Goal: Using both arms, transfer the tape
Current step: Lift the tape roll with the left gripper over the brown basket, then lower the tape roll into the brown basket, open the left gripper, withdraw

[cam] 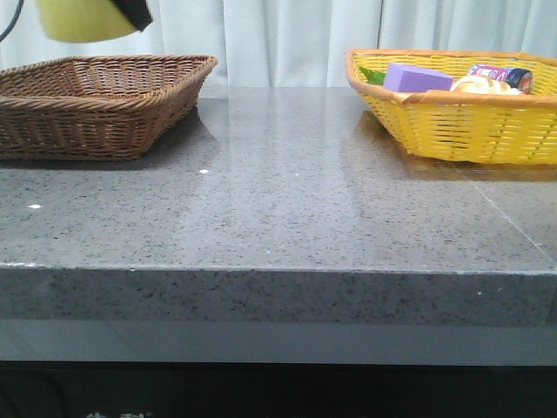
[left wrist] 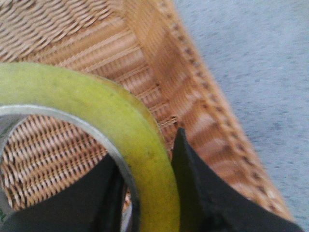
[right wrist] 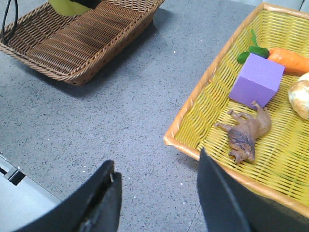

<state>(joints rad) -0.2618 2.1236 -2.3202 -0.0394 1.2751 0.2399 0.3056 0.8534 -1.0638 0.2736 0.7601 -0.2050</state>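
Observation:
The yellow-green tape roll (cam: 83,22) hangs at the top left of the front view, above the brown wicker basket (cam: 96,100). My left gripper (left wrist: 149,179) is shut on the roll's wall (left wrist: 120,121), with one finger inside the ring and one outside. The brown basket's floor and rim (left wrist: 159,63) lie below it. A black part of this gripper (cam: 135,10) shows beside the roll. My right gripper (right wrist: 157,193) is open and empty over the grey table, next to the yellow basket's near rim (right wrist: 203,111). The tape also shows far off in the right wrist view (right wrist: 67,6).
The yellow basket (cam: 452,113) at the right holds a purple block (right wrist: 256,79), a toy lion (right wrist: 246,130), a carrot (right wrist: 289,60) and a bread-like item (right wrist: 301,99). The grey stone table (cam: 287,200) lies between the two baskets. A black cable (right wrist: 7,19) hangs over the brown basket.

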